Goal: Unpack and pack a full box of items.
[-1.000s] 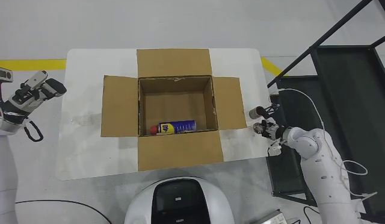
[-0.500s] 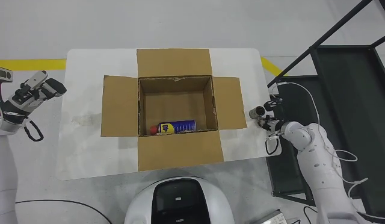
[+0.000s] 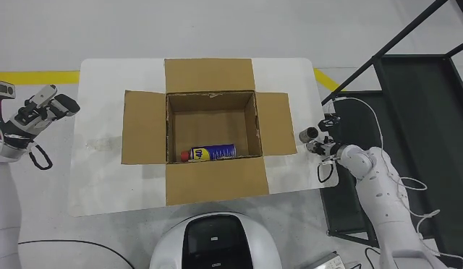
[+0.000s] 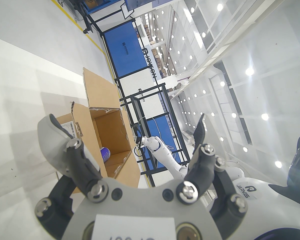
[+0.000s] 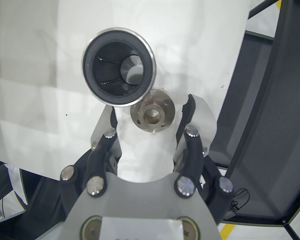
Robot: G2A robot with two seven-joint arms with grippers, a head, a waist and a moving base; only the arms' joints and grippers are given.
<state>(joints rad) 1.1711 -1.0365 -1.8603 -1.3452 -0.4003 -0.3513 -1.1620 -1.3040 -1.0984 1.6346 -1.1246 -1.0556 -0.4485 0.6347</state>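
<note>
An open cardboard box sits mid-table with its flaps spread. A blue and yellow spray can lies inside against the near wall. Right of the box, near the table edge, stands a steel-rimmed black cup. A small metal flange rests on the table beside it, between the fingers of my right gripper, which is open and not touching it. My left gripper hangs open beyond the table's left edge, holding nothing and facing the box and the can.
The white table shows bare surface left of the box and along the back corners. A black metal rack stands close against the table's right side, next to my right arm. Yellow floor tape runs behind the left arm.
My right gripper has shifted a little away from the table's front edge, closing in beside the cup. The left arm, the box and the can have stayed where they were.
</note>
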